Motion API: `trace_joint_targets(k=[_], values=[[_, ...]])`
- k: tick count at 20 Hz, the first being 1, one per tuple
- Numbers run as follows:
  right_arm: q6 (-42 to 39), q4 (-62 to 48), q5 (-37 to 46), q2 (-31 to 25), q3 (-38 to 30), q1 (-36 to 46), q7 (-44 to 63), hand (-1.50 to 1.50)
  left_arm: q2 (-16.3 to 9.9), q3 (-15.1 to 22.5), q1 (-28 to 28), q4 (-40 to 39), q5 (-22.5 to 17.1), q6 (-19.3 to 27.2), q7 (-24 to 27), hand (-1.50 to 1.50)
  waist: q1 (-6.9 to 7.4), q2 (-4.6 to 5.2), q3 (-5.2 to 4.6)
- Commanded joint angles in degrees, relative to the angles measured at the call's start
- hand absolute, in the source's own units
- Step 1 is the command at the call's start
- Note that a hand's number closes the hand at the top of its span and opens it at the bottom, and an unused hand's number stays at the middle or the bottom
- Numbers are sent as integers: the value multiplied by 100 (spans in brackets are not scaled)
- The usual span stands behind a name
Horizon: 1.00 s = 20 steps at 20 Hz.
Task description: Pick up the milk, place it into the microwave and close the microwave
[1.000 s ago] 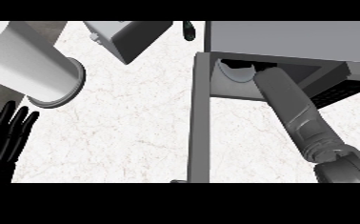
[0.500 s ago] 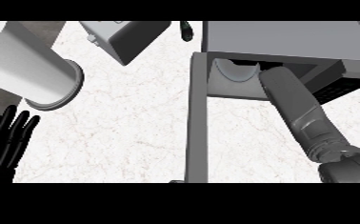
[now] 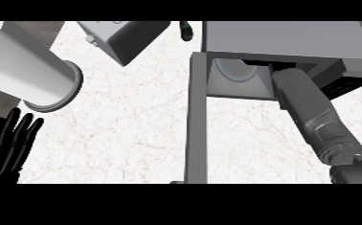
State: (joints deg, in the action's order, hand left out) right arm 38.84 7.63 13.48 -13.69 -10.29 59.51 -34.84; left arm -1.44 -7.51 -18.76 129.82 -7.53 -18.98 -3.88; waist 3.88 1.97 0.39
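Since the earlier frames: right forearm sits slightly further right in the microwave cavity at upper right; left hand unchanged at the left edge. Item, right hand: not visible, hidden inside the cavity past the forearm; finger state cannot be told. Item, milk: not visible anywhere on the desk; judged to be inside the cavity with the hidden hand, though the pictures do not confirm it. Item, turntable plate: pale disc showing just left of the forearm inside the opening. Item, microwave door: swung open, seen edge-on as a grey strip running from the cavity's left corner down to the bottom of the frame. Item, left hand: fingers straight and spread, resting, holding nothing. Key relation: door lies between the two arms, long axis vertical in frame, right forearm nearer its hinge end; closing calls for the right arm to clear the opening first.
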Motion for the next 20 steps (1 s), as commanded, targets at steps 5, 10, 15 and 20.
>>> trace_joint_targets(k=[5, 10, 15, 20], values=[[-1289, 252, -404, -384, -373, -240, -486, -150, 18, 15, -67, 179, 17, 8, -147, -150, -160, -101, -25], [-1394, 355, -657, -85, -607, -425, -583, -150, 78, 50, -516, 101, -22, -160, 241, -150, -158, -129, -31], [-1985, 579, -769, 56, -601, -963, -798, -150, 141, 396, -600, 309, 45, 75, 85, -150, -306, -183, -34], [-2626, 939, -790, 210, -427, -1558, -876, -150, 143, 473, -550, 89, 217, 159, 349, -150, -435, -231, -41]])
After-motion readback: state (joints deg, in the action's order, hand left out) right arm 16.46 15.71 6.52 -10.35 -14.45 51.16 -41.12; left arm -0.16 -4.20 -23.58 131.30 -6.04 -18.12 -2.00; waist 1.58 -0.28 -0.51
